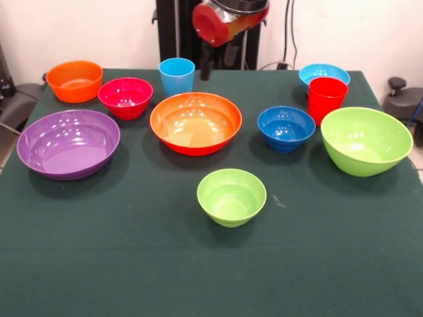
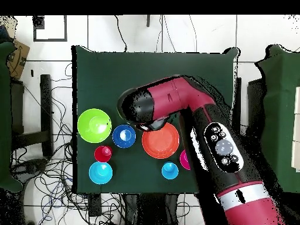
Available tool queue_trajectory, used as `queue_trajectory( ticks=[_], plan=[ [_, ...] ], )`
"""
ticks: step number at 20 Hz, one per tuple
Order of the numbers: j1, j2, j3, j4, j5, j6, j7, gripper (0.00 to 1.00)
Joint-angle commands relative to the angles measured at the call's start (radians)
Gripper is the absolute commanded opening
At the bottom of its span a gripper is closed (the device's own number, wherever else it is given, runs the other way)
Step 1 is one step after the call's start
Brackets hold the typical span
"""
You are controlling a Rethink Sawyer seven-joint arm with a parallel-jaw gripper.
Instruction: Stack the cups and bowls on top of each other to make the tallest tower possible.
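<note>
Big bowl (image 1: pixel 195 123) at centre; small bowl (image 1: pixel 231 196) nearest, in front of it. Two cups: one (image 1: pixel 177 75) just behind it, other (image 1: pixel 326 99) far right.

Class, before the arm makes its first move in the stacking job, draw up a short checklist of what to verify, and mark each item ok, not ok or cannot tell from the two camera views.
1. Large orange bowl upright, empty, free to serve as a base: ok.
2. Purple bowl and large green bowl standing apart from their neighbours: ok.
3. Red cup clear of the light blue bowl behind it: cannot tell, they overlap in the front view.
4. Anything stacked yet: not ok, every piece sits alone on the table.
5. Gripper open and ready: cannot tell, only the arm shows.
</note>
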Motion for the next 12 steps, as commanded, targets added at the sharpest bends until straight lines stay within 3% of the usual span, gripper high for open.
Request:
queue_trajectory(
  ticks=[1,6,12],
  plan=[
    [-0.036,0.038,0.04,0.177,0.072,-0.168,0.012,1.0],
    [-0.046,-0.019,0.051,0.221,0.146,-0.154,0.009,1.0],
    [-0.02,-0.043,0.035,0.27,0.154,-0.222,0.058,1.0]
  ],
)
